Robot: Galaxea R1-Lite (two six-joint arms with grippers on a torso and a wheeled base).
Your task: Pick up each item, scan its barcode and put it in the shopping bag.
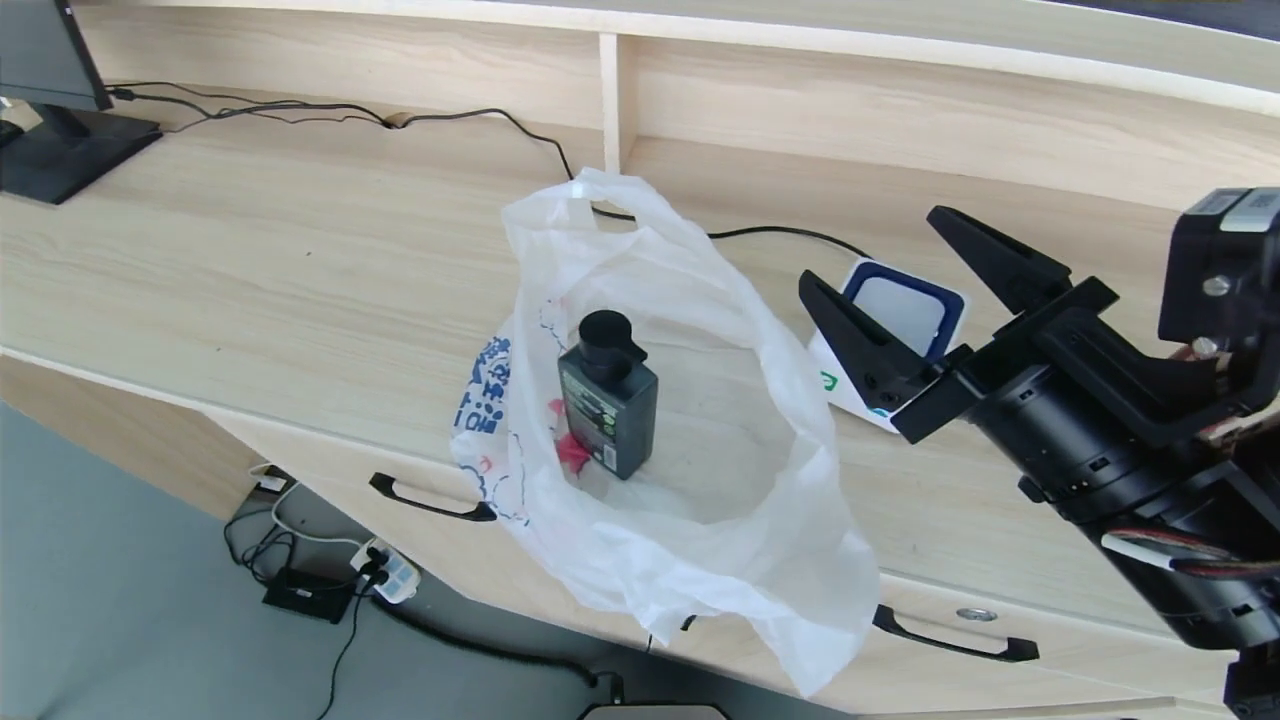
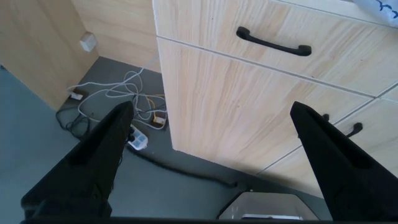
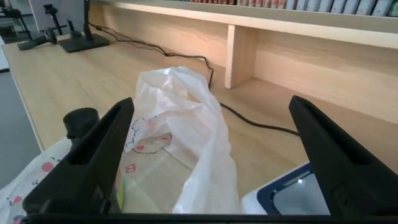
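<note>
A white plastic shopping bag (image 1: 690, 450) stands open on the wooden counter, and a black bottle (image 1: 606, 395) with a round cap stands upright inside it. The bag (image 3: 186, 143) and the bottle's cap (image 3: 81, 121) also appear in the right wrist view. My right gripper (image 1: 900, 285) hangs open and empty above the counter to the right of the bag, over the blue-rimmed white scanner (image 1: 890, 335). The scanner's corner (image 3: 292, 190) shows between its fingers. My left gripper (image 2: 211, 162) is open and empty, just above counter height in front of the drawer fronts.
A black cable (image 1: 480, 120) runs along the back of the counter (image 1: 250, 260) to the scanner. A monitor base (image 1: 60, 150) stands at the far left. Drawer handles (image 1: 430, 500) line the front. A power strip and cables (image 1: 380, 580) lie on the floor.
</note>
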